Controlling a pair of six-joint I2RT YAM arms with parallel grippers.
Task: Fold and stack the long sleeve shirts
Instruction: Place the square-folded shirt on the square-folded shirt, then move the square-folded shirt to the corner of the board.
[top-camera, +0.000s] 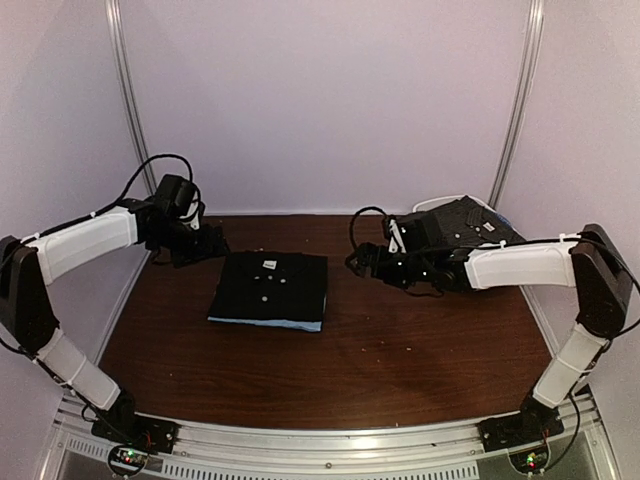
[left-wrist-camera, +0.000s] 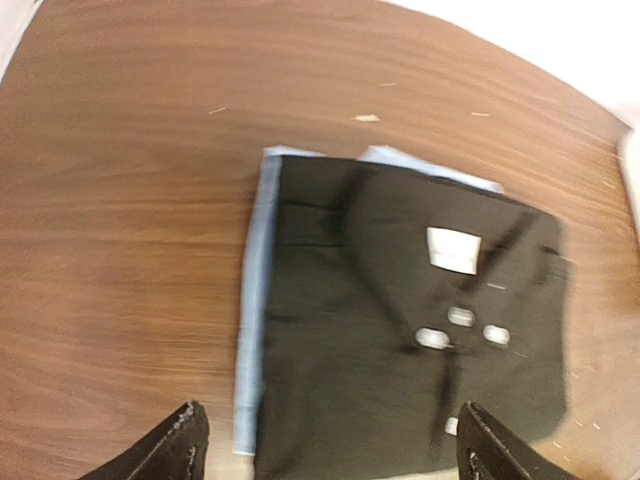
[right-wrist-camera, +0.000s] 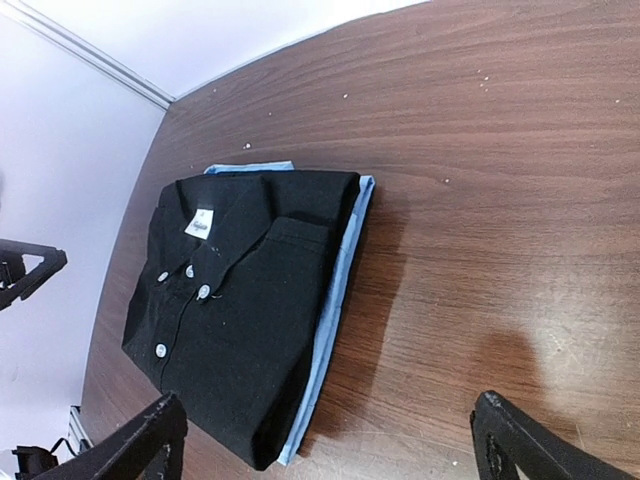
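1. In the top view, the black shirt (top-camera: 270, 285) lay folded into a neat rectangle on the brown worktop (top-camera: 400, 350), a little left of the frame's centre.
2. It sat directly on a folded light blue shirt (top-camera: 266, 323), which showed only as a thin strip along the lower edge of the stack.
3. In the right wrist view the blue (right-wrist-camera: 340, 290) peeked out along the right side of the black shirt (right-wrist-camera: 250, 330) and again at its upper corner.
4. The black shirt faced up, with a white label (right-wrist-camera: 200, 222) inside the collar and small pale buttons (right-wrist-camera: 203, 291) below it.
5. The left fingers (top-camera: 205, 245) hovered just off the stack's upper-left corner, not touching it. In the left wrist view they (left-wrist-camera: 175, 450) stood spread wide at the bottom of the frame, with nothing between them.
6. The right fingers (top-camera: 358, 262) were to the right of the stack, with bare worktop between them and it. In their own view they (right-wrist-camera: 140, 450) were also parted wide and empty.
7. Behind the right arm, at the upper right of the top view, the rim of a white tub (top-camera: 447, 201) showed beside a dark heap (top-camera: 470, 225). We could not tell what the heap was made of.
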